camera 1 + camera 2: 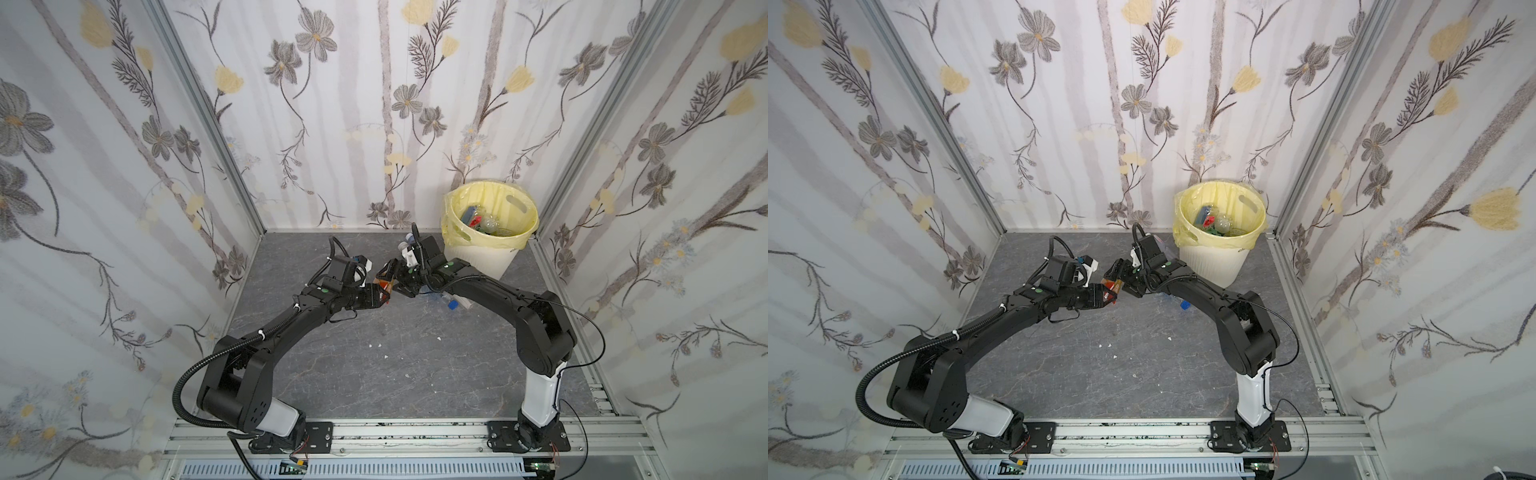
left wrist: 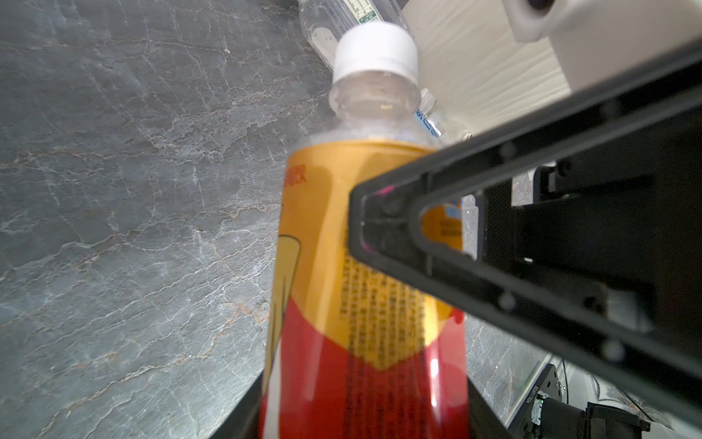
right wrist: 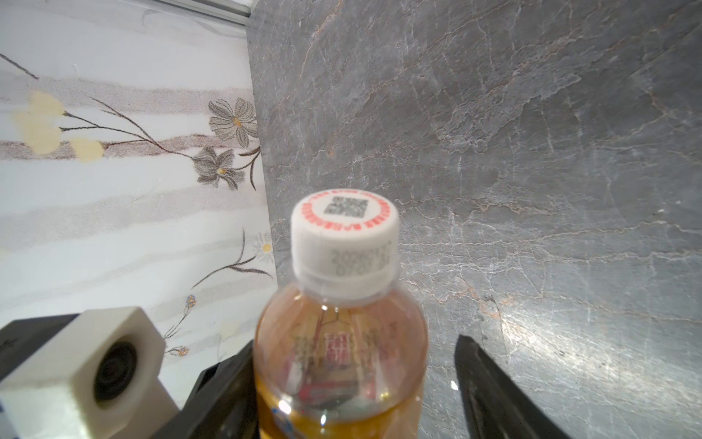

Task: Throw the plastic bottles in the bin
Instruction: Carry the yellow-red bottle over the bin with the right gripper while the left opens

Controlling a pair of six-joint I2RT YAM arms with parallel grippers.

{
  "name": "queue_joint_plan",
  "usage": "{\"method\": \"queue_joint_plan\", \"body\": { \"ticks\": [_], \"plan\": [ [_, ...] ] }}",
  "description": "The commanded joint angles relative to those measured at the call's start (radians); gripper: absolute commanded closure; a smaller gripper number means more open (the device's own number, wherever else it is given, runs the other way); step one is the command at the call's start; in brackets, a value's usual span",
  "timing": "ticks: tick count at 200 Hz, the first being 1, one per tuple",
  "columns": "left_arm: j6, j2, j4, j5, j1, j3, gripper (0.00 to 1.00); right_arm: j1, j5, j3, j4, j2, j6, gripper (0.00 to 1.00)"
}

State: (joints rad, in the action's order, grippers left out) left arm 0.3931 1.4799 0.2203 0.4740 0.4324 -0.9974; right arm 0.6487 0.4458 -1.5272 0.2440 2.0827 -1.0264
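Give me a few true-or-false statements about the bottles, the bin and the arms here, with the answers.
1. The left gripper grips an orange-red bottle. True.
2. That bottle's cap is blue. False: it is white.
3. The bin is empty. False: several bottles lie in it.
4. A clear bottle lies on the floor under the right arm. True.
5. The bin stands in the near left corner. False: it stands in the far right corner.
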Motion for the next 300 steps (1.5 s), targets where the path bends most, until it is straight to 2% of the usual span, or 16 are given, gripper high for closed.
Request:
{"method": "queue_joint_plan", "body": {
  "ticks": [1,71,114,179,235,289,300],
  "plan": [
    [0.01,-0.009,-0.029,0.003,0.004,-0.006,0.47,0.001,0.011,-0.009,-0.049,0.008,-0.018,0.3],
    [0.027,-0.013,-0.032,-0.001,0.037,-0.012,0.45,0.003,0.017,0.006,-0.053,-0.003,-0.017,0.44],
    [0.031,-0.014,-0.033,-0.019,0.058,-0.012,0.4,0.003,0.011,0.029,-0.057,-0.022,-0.014,0.51],
    [0.023,-0.027,-0.032,-0.039,0.062,-0.007,0.28,-0.013,-0.013,0.051,-0.039,-0.053,0.009,0.53],
    [0.032,-0.04,-0.029,-0.039,0.066,-0.02,0.17,-0.04,-0.056,0.002,0.033,-0.077,0.06,0.53],
    [0.078,-0.052,-0.025,-0.046,0.093,-0.123,0.0,-0.081,-0.109,-0.092,0.139,-0.102,0.132,0.54],
    [0.082,-0.049,-0.025,-0.049,0.105,-0.147,0.0,-0.095,-0.118,-0.118,0.163,-0.108,0.148,0.54]
  ]
}}
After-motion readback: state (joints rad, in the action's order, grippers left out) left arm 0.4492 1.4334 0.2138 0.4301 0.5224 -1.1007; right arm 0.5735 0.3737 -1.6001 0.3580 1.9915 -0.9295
